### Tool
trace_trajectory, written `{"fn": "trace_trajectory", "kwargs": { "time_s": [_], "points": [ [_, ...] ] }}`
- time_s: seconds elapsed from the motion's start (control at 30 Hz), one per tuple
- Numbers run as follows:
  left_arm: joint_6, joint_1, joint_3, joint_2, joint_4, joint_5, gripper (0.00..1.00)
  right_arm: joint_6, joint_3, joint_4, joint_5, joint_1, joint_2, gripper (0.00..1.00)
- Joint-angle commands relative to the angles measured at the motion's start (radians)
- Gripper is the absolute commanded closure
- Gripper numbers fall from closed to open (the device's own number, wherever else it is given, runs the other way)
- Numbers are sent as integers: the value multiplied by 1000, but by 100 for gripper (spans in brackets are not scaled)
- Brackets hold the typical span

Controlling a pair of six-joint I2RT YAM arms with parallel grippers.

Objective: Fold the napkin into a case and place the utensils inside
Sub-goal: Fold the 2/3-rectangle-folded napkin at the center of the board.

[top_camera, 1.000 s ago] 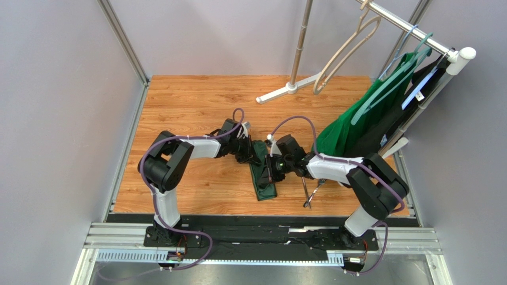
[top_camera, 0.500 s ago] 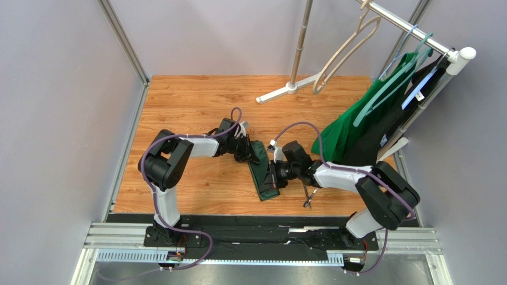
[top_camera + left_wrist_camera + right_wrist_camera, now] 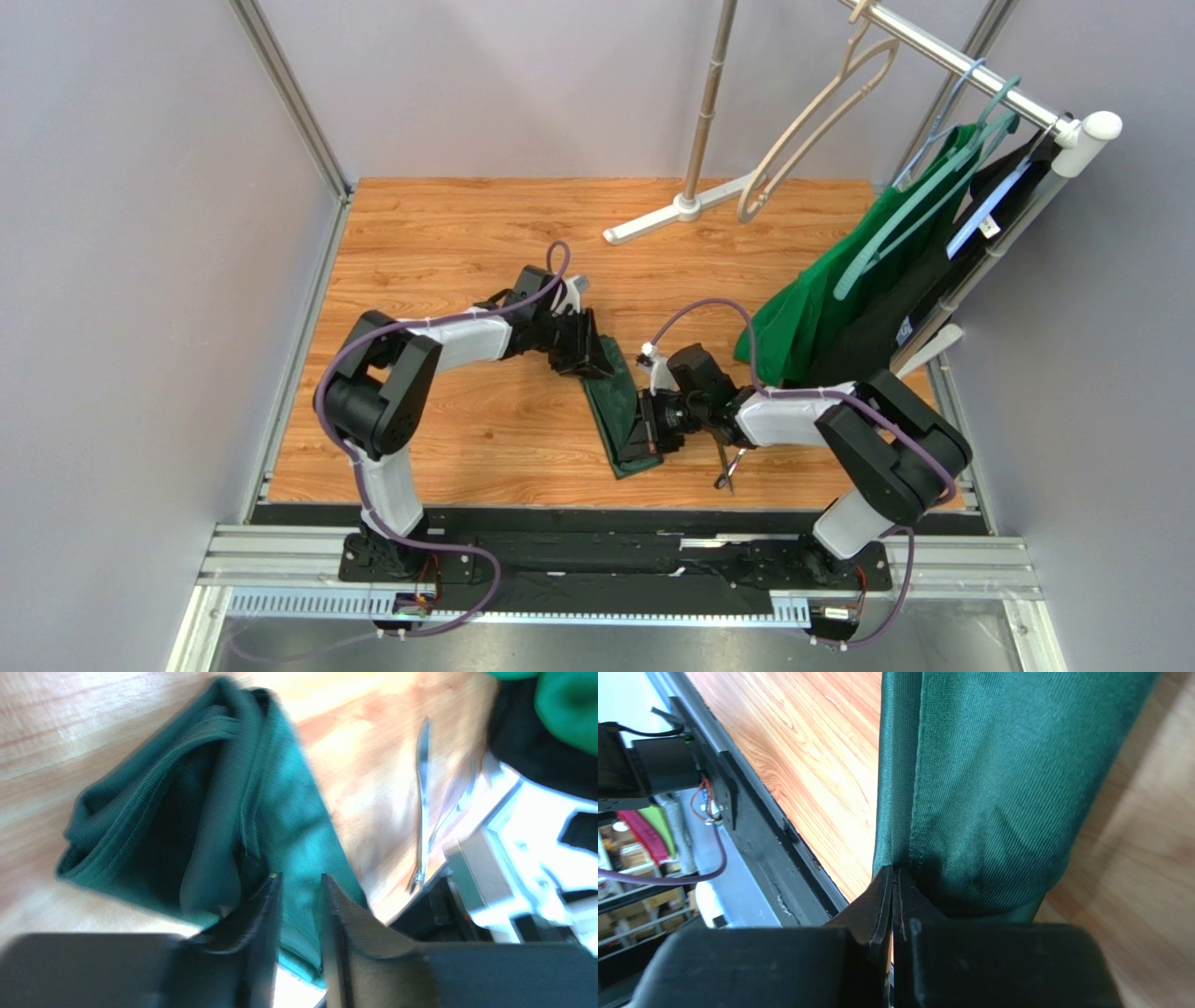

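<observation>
The dark green napkin (image 3: 626, 409) lies on the wooden table as a narrow folded strip running from far to near. My left gripper (image 3: 589, 353) is at its far end; in the left wrist view its jaws (image 3: 300, 885) stand a narrow gap apart over the bunched cloth (image 3: 210, 798), holding nothing I can see. My right gripper (image 3: 654, 423) is at the strip's left edge, and in the right wrist view it (image 3: 892, 876) is shut on the napkin's edge (image 3: 990, 777). The two silver utensils (image 3: 727, 462) lie right of the napkin and also show in the left wrist view (image 3: 423, 805).
A bright green garment (image 3: 842, 294) on a teal hanger hangs at the right beside a black one. The white foot of a clothes stand (image 3: 673, 210) rests on the far table. A black rail (image 3: 738, 833) runs along the table's near edge.
My right gripper has slid toward the near end of the napkin's left edge. My left gripper has shifted slightly toward the far side. The strip has swung a little.
</observation>
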Motion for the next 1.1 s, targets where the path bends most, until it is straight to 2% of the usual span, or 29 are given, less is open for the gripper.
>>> {"fn": "trace_trajectory", "kwargs": {
  "time_s": [0.0,0.1,0.2,0.27,0.3,0.37,0.47,0.77,1.0,1.07],
  "points": [
    [93,7,105,-171,-155,-66,53,-76,88,-165,66,2,-99,100],
    [144,16,152,-236,-288,-199,45,-120,154,-263,90,0,-134,96],
    [173,48,184,-234,-333,-199,27,-194,274,-340,173,-3,-92,88],
    [196,68,221,-175,-370,-141,23,-226,363,-367,223,-4,-53,84],
    [199,68,251,-156,-373,-131,23,-249,390,-381,251,-9,-17,76],
    [205,68,279,-107,-382,-125,22,-265,467,-412,321,-19,25,70],
    [210,67,334,-52,-410,-133,25,-246,524,-401,320,-56,92,66],
    [213,50,376,28,-413,-136,26,-209,518,-395,294,-104,119,70],
    [193,39,388,69,-388,-137,45,-190,472,-337,268,-104,113,79],
    [193,38,399,80,-393,-146,47,-185,466,-314,273,-104,113,80]
  ]
}}
